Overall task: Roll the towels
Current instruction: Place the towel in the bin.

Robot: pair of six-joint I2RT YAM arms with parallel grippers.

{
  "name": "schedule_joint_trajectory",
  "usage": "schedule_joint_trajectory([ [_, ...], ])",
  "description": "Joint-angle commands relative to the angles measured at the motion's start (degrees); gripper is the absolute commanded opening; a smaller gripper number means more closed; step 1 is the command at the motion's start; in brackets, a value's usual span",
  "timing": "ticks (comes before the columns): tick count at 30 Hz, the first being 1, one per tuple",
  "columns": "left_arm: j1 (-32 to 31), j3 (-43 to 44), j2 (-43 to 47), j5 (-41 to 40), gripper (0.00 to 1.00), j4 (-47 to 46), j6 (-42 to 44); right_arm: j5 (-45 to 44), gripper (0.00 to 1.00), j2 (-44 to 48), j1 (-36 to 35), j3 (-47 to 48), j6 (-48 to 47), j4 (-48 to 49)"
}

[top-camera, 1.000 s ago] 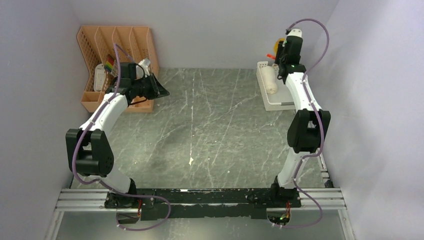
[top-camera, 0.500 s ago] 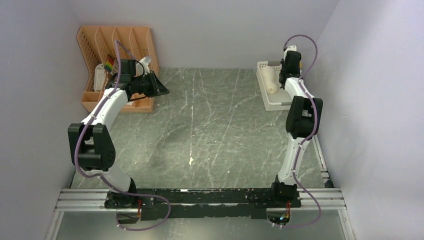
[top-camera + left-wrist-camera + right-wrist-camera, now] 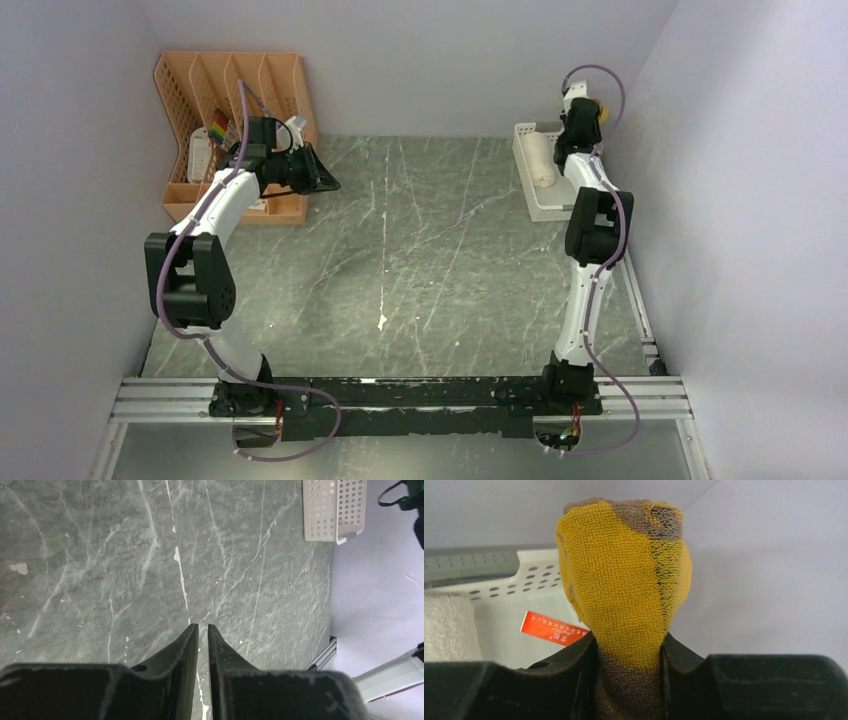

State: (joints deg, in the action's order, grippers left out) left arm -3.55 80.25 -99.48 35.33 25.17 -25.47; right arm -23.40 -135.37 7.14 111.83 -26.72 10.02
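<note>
My right gripper (image 3: 628, 641) is shut on a mustard-yellow towel (image 3: 624, 575) with brown parts, bunched and sticking up between the jaws; a red label (image 3: 554, 628) hangs from it. In the top view the right gripper (image 3: 578, 106) is raised at the far right corner, above the white mesh basket (image 3: 556, 208), with a bit of yellow towel (image 3: 600, 110) showing. A rolled cream-white towel (image 3: 541, 160) lies in the basket and also shows in the right wrist view (image 3: 446, 630). My left gripper (image 3: 202, 626) is shut and empty above the bare table, at the far left (image 3: 318, 172).
An orange slotted desk organizer (image 3: 215, 95) stands in the far left corner, right beside the left gripper. The white mesh basket also shows in the left wrist view (image 3: 334, 510). Lilac walls close in the table on three sides. An aluminium rail (image 3: 400, 398) runs along the near edge.
My right arm has come down at the far right corner, carrying the yellow towel with it. The left arm's elbow has shifted slightly; its gripper stays by the organizer.
</note>
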Motion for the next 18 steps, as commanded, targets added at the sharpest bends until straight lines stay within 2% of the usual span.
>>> schedule_joint_trajectory([
  [1,1.0,3.1,-1.2,0.7,0.24,2.6,2.0,1.7,0.25,-6.1,0.8,4.2,-2.0,0.1],
  [7,1.1,3.9,-2.8,1.4,0.24,2.5,1.7,6.3,0.25,-9.2,1.4,7.2,0.0,-3.4],
  [10,1.0,4.4,-3.6,1.5,0.24,2.8,1.8,11.8,0.26,-9.9,2.2,8.3,2.5,-6.4],
  [14,1.1,4.2,-4.0,1.6,0.24,2.9,2.0,17.5,0.32,-11.5,3.6,11.6,6.3,-11.5],
  [18,1.1,4.4,-4.1,1.6,0.24,3.1,2.1,23.5,0.34,-11.0,5.0,12.0,10.3,-14.3],
])
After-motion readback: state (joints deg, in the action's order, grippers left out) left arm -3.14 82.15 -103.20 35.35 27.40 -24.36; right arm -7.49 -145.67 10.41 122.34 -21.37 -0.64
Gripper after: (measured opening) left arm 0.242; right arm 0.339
